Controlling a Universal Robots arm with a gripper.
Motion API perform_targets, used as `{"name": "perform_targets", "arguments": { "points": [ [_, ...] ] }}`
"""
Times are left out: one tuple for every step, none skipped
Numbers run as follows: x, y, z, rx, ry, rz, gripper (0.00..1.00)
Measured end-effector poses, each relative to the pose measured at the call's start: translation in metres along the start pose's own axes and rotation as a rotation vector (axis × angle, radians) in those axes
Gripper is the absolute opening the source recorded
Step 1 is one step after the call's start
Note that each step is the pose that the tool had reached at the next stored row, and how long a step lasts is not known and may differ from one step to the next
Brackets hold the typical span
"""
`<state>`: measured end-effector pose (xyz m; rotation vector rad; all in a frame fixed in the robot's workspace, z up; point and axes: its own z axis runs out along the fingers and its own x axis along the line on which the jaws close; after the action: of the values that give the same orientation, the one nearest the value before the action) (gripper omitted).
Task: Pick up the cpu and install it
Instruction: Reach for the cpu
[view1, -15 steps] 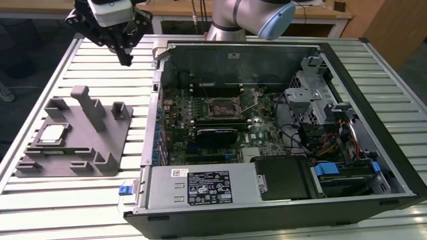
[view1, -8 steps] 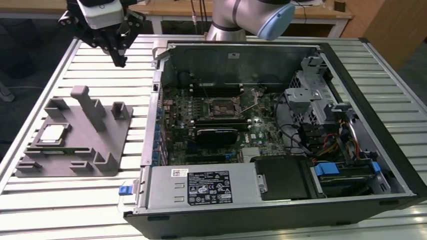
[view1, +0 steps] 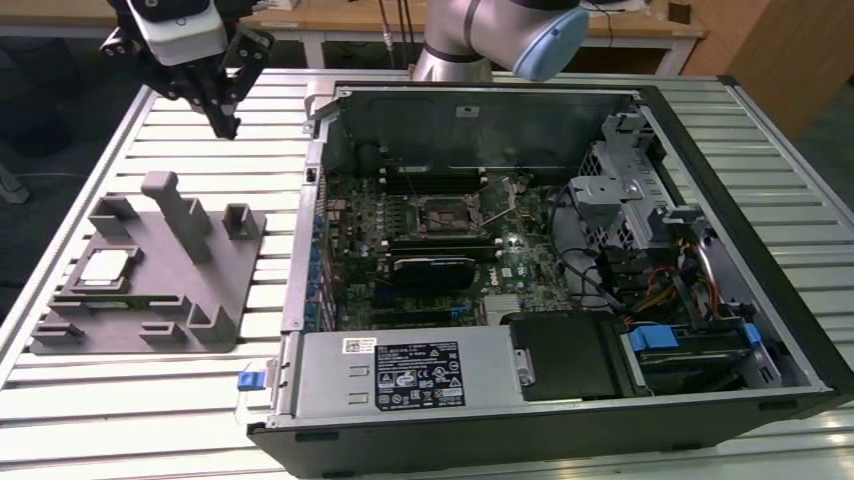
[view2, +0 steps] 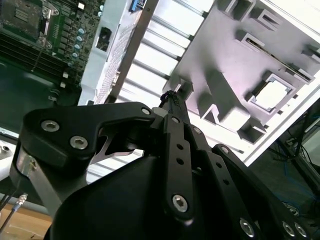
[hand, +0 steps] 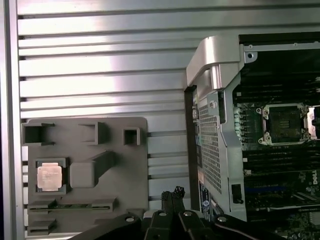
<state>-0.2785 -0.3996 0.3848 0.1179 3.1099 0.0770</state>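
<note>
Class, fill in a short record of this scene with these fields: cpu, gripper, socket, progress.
cpu: lying flat in a recess of the grey tray, on the exterior view's left, outside the case
gripper: above the table, beyond the tray's far end, fingers together, holding nothing
socket: on the board inside the open case, looks empty
progress: cpu not yet picked up, nothing installed
</note>
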Motion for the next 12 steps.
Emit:
{"name": "perform_targets", "arguments": {
  "points": [
    [0.0018, -0.0002, 0.0007, 0.0, 0.0, 0.0, 0.11],
    [0.0036, -0.0004, 0.0014, -0.0001, 0.0, 0.0, 0.11],
    [0.0053, -0.0005, 0.002, -0.0001, 0.0, 0.0, 0.11],
    [0.007, -0.0007, 0.0025, 0.0, 0.0, 0.0, 0.11],
    [0.0087, -0.0008, 0.003, 0.0, 0.0, 0.0, 0.11],
    [0.0104, -0.001, 0.0034, 0.0, 0.0, 0.0, 0.11],
    [0.0122, -0.0012, 0.0037, 0.0, 0.0, 0.0, 0.11],
    [0.0137, -0.0014, 0.004, 0.0, 0.0, 0.0, 0.11],
    [0.0152, -0.0016, 0.0042, 0.0, 0.0, 0.0, 0.11],
    [0.0167, -0.0017, 0.0045, 0.0, 0.0001, 0.0, 0.11],
    [0.0182, -0.0019, 0.0048, -0.0001, 0.0, 0.0, 0.11],
    [0.0196, -0.002, 0.0051, -0.0001, 0.0, 0.0, 0.11]
  ]
}}
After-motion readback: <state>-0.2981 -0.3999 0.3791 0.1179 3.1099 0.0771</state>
